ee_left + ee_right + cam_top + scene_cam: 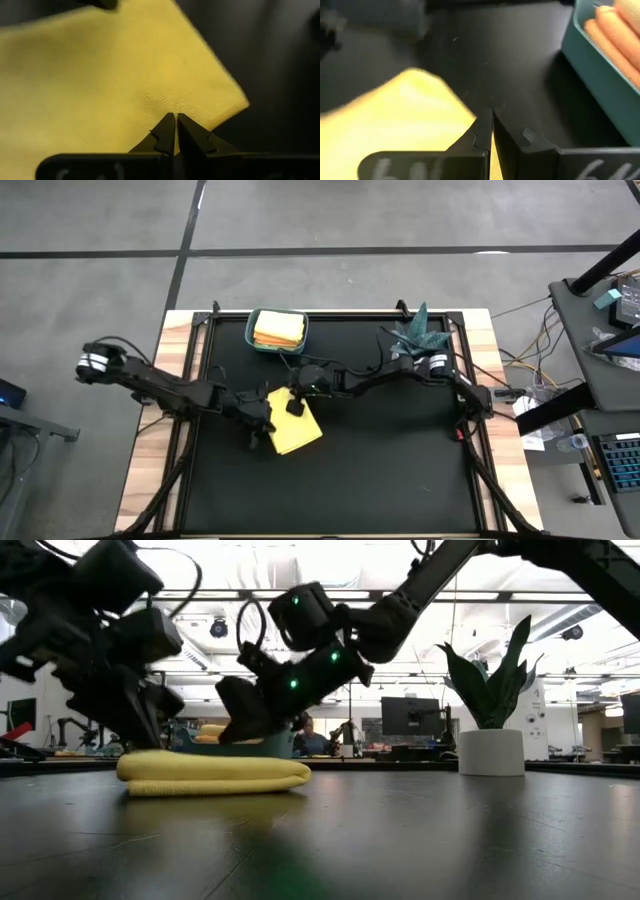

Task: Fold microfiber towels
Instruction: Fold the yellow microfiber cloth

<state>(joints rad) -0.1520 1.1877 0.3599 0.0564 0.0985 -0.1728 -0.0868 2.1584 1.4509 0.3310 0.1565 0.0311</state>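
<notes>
Left gripper [262, 427], right gripper [294, 402]: fingers pressed together, over folded yellow towel [297, 425].

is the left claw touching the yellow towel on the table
Cannot tell. In the left wrist view the shut left claw overlaps the yellow towel, but no view shows contact or a gap plainly.

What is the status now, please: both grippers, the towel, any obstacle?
Left gripper shut, empty, over the yellow towel edge. Right gripper shut, at the towel's far edge. Towel lies folded on mat. Nothing in the way; teal bin behind.
</notes>
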